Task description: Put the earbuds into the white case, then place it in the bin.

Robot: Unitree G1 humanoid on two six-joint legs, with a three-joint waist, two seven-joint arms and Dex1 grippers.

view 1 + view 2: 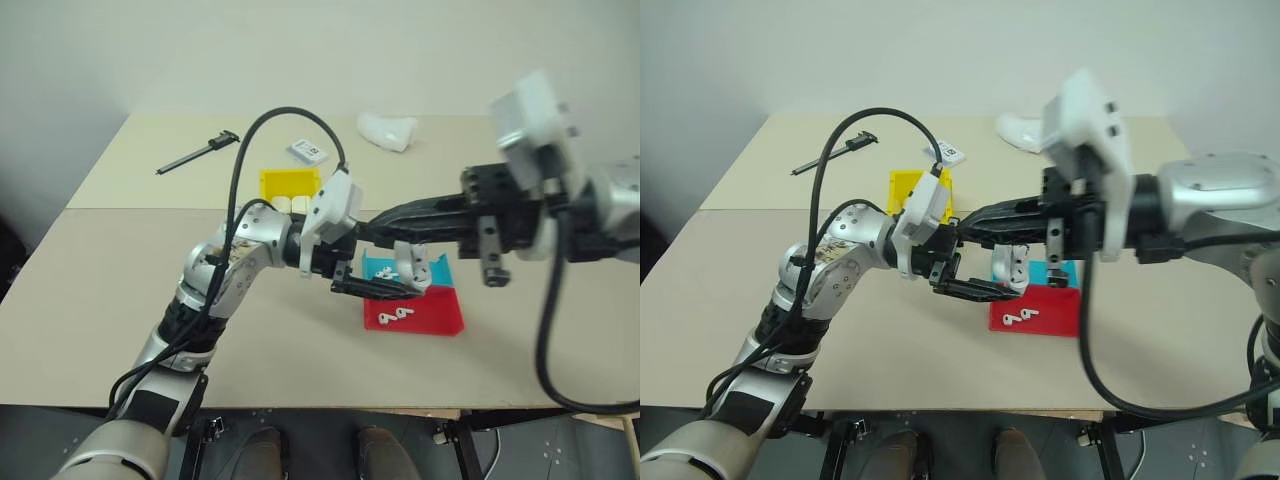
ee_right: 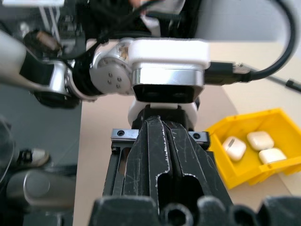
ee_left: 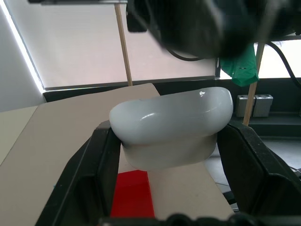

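Glossy white plastic case (image 3: 171, 125)

From the head we look forward and down with two eyes over the table (image 1: 120, 290), both sharing the red tray (image 1: 430, 312) and yellow bin (image 1: 288, 184). Our left wrist camera sits close behind the white case (image 3: 171, 127), facing the room's window. Our right wrist camera looks along its shut fingers (image 2: 162, 155) toward the bin.

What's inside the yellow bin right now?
The right wrist view shows three white cases lying in the yellow bin. Its near corner is covered by the right end effector, so anything there can't be seen.
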